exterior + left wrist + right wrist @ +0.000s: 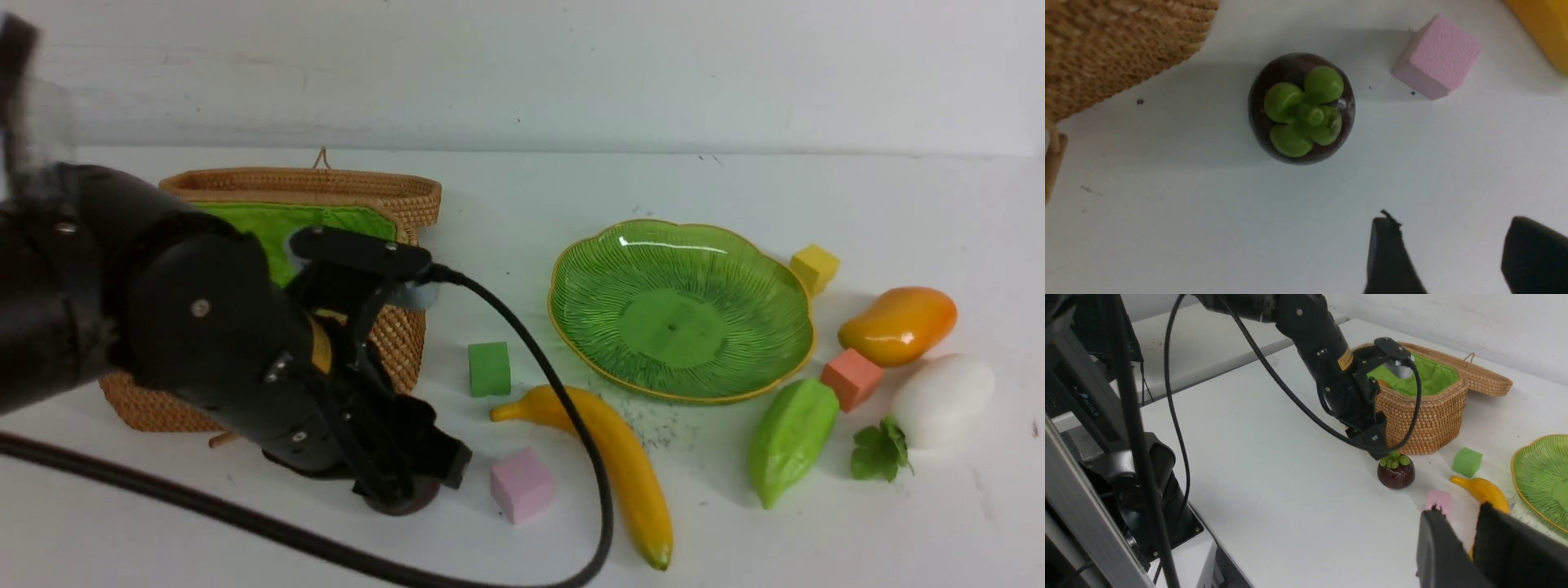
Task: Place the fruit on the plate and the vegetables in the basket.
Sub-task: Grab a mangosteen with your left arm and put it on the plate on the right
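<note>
- Mangosteen (1301,108) stands upright on the white table (1208,228), green knobs up. It is just beside the wicker basket (1106,49) and near the pink foam cube (1437,57). Nothing touches it.
- Left gripper (1455,223) hangs over it with jaws apart and empty. In the left wrist view the fruit lies off the line between the two fingertips, so I judge the claw is not yet centred.
- Step in hand, as I read it, is picking this fruit for the plate (678,318). Shift the claw until the fruit sits between the fingers, then come straight down.
- Its round, glossy body would likely roll or squirt out of a high pinch. Close across the widest part, below the knobs, not on them.
- Jaws should be turned so neither finger lands on the basket wall or nudges the pink cube.
- Plate lies well apart to the right, past the green cube (489,369) and the banana (612,457). Lift clear of both before carrying across.
- Right gripper (1459,510) shows only in its own wrist view, fingers close together with nothing between them. It is not fully closed.
</note>
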